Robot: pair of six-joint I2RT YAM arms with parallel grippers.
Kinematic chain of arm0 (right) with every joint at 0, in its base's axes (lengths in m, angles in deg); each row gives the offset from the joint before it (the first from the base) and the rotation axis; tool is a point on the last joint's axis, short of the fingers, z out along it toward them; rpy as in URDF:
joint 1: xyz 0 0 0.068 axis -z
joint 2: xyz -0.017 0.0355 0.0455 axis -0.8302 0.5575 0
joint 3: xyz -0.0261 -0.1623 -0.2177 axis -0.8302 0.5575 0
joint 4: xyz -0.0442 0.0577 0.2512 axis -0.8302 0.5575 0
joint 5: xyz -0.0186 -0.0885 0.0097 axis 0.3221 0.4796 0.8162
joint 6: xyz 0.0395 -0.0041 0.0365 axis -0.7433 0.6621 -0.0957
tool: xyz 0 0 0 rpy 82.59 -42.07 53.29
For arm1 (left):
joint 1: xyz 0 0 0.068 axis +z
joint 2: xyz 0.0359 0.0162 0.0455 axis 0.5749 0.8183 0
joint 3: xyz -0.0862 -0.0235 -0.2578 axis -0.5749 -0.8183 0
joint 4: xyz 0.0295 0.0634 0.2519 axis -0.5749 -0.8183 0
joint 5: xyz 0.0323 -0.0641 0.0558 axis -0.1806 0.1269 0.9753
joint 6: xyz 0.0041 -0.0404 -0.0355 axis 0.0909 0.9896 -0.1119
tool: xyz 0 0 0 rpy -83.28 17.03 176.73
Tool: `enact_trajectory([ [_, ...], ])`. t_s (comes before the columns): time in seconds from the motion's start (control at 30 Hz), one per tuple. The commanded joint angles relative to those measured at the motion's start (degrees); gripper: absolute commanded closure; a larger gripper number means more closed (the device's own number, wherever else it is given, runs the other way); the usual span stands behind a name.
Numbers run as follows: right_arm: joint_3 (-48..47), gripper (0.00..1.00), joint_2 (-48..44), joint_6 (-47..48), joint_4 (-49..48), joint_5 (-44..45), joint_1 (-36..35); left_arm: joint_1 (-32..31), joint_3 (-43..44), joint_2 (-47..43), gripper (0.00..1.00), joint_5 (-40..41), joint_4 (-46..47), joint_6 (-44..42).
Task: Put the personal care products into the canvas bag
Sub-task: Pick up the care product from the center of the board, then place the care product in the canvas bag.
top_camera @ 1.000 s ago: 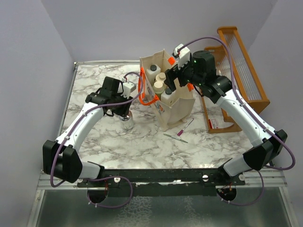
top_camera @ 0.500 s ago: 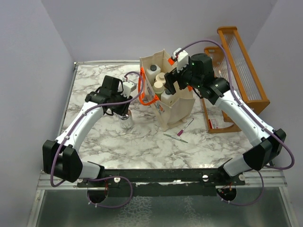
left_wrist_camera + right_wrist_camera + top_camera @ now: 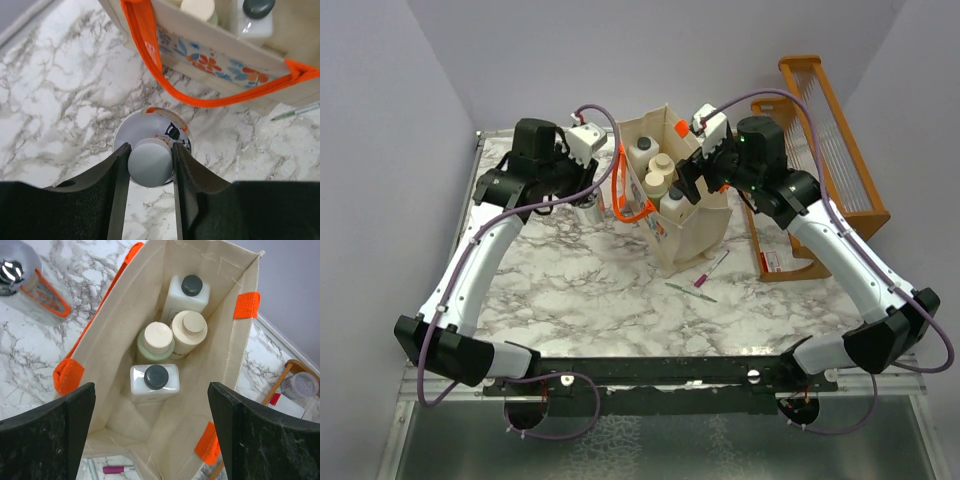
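Since the earlier frame the left arm has swung toward the upper left of the overhead view, carrying the short shiny silver bottle (image 3: pixel 152 125) up from the marble to just left of the canvas bag (image 3: pixel 692 240). The left gripper (image 3: pixel 149 154) is pinched onto the small knob atop the chrome cap. That is a narrow, glossy hold, so the bottle will likely be slippery and may swing, though it looks light and rigid. A hold lower on the body would be surer.

The right gripper (image 3: pixel 155 426) hangs wide open and empty over the bag's mouth. Four bottles (image 3: pixel 159 342) already stand inside, leaving free space near the bottom of that view.

The marble table (image 3: pixel 570 300) is smooth and hard — two pens (image 3: pixel 705 280) lie below the bag, and an orange rack (image 3: pixel 830 130) stands at the right between plain grey walls.
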Motion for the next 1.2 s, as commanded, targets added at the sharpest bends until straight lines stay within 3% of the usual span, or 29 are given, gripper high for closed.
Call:
enact_trajectory([
  [0.0, 1.7, 0.06, -4.2, 2.2, 1.7, -4.3, 0.7, 0.3, 11.1, -2.2, 1.0, -4.5, 4.8, 0.1],
  [0.23, 2.9, 0.06, -6.3, 5.5, 5.5, -7.7, 3.6, 0.1, 25.5, 1.7, 1.0, -7.9, 4.7, 3.8],
  [0.5, 4.1, 0.1, -8.9, 11.8, 11.7, -17.8, 4.4, -2.4, 34.5, 7.7, 1.0, -12.3, 8.1, 9.7],
  [0.83, 8.5, 0.12, -10.7, 17.0, 13.7, -18.4, 4.9, -11.6, 41.4, 14.8, 1.0, -11.1, 11.4, 12.3],
  [1.17, 9.0, 0.13, -9.8, 19.6, 13.2, -17.5, 5.1, -14.0, 40.3, 18.2, 1.0, -14.1, 15.4, 18.5],
])
